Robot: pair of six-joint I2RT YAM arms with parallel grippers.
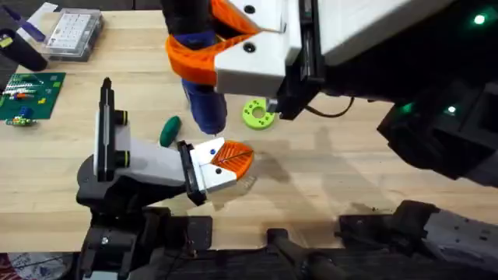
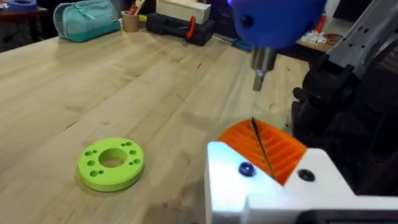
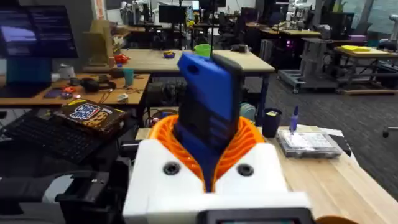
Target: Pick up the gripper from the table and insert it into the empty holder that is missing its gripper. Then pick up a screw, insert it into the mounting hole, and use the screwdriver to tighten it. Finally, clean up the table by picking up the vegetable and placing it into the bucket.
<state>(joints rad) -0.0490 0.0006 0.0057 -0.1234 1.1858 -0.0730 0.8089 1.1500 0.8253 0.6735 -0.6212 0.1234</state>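
My right gripper (image 1: 193,64) (image 3: 208,134), raised high over the table (image 1: 334,167), is shut on the blue screwdriver (image 1: 204,107) (image 2: 277,22) (image 3: 208,93), which stands upright, bit down. The bit (image 2: 261,70) hangs just above my left gripper (image 1: 243,158) (image 2: 256,129), whose orange pads are shut with nothing between them. A small blue screw (image 2: 247,169) (image 1: 214,152) sits in a hole in that gripper's white body. The dark green vegetable (image 1: 170,131) lies on the table just behind the left arm. The green bucket is on a far table.
A lime-green ring (image 1: 258,114) (image 2: 112,163) lies right of the screwdriver. At the far left are a clear parts box (image 1: 74,33) and a green circuit board (image 1: 29,95). The right arm's dark bulk covers the upper right.
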